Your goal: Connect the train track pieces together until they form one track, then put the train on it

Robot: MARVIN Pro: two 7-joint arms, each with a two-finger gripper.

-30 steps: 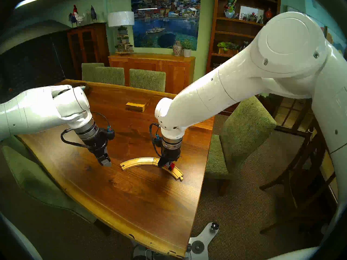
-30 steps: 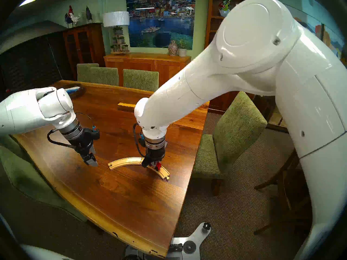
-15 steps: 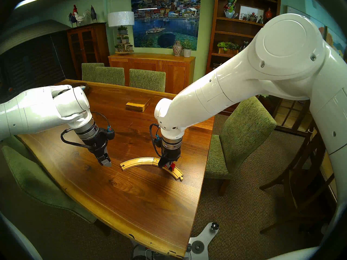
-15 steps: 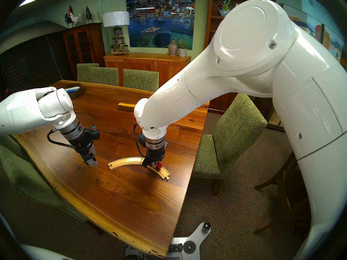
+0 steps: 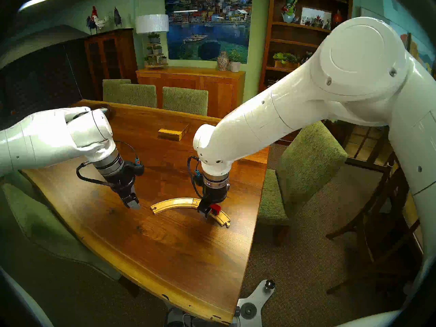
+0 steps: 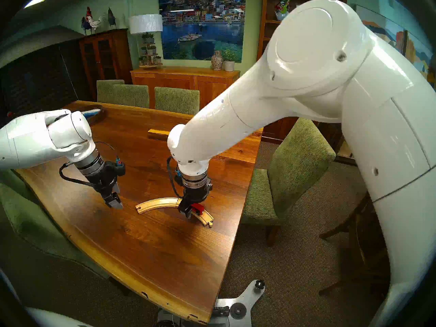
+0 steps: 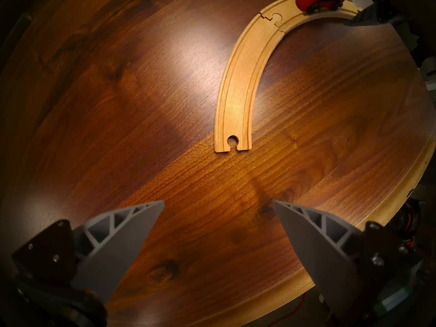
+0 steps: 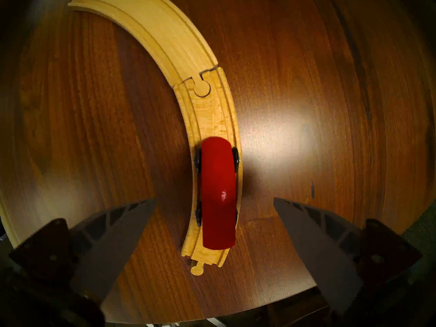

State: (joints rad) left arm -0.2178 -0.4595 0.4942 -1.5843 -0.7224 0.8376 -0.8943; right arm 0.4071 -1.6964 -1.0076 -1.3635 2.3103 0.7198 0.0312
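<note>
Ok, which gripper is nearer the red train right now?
Right. The right gripper sits directly over the train, fingers open on either side of it. The left gripper hangs open off the far end of the track, well away.

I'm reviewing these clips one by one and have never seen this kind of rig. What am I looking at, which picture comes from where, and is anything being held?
Two white robot arms work over a wooden table. The two wide pictures come from the robot's head; the two close ones from a camera on each wrist. The left gripper hangs open over bare wood, holding nothing. The right gripper stands open on either side of the red train, which sits on the joined wooden track. A yellowish wooden box lies farther back.
</note>
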